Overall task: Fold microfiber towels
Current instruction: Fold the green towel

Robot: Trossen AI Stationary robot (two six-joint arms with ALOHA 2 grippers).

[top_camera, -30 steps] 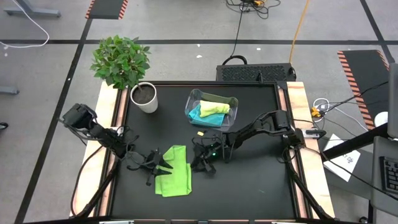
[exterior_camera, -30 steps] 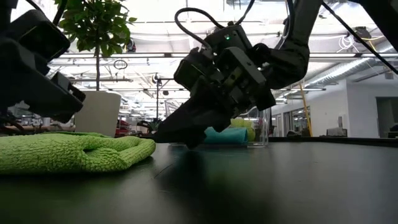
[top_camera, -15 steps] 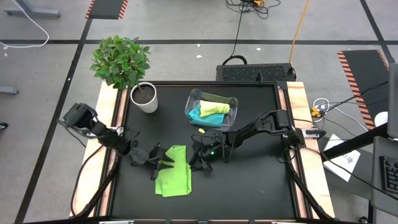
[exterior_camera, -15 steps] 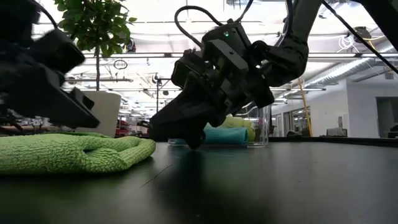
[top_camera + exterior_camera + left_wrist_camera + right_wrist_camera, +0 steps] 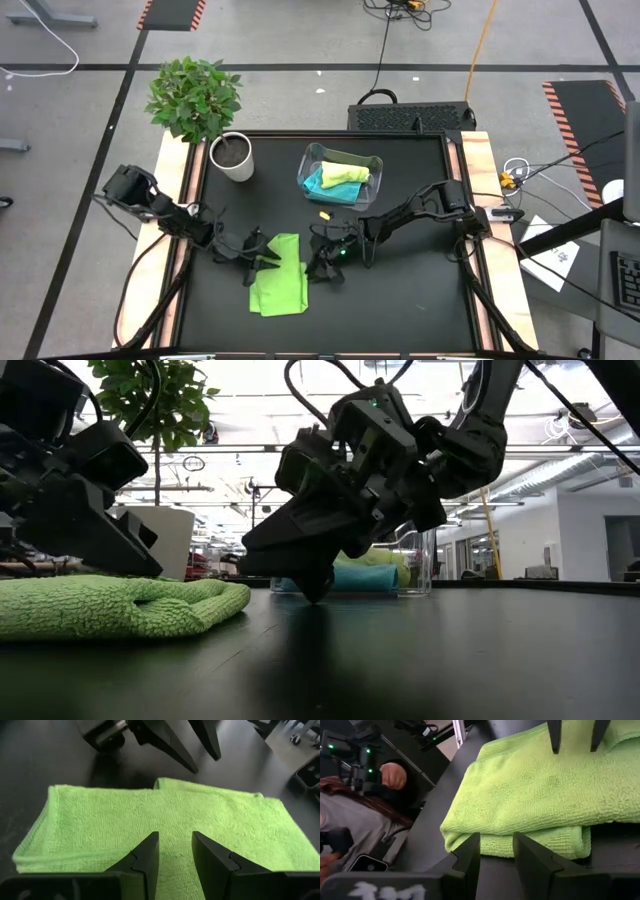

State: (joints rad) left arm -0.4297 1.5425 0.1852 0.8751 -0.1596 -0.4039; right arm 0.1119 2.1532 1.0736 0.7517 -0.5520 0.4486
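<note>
left gripper [image 5: 262, 262] moved onto green towel [image 5: 279, 288] | right gripper [image 5: 318, 266] beside | both jaws apart, empty | black table [image 5: 400, 290]

Left claw [image 5: 173, 851], right claw [image 5: 495, 851] parted, low, facing.

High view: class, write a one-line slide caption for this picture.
Left gripper and right gripper, both open, flank a folded bright green towel; two more towels sit in the clear bin.
</note>
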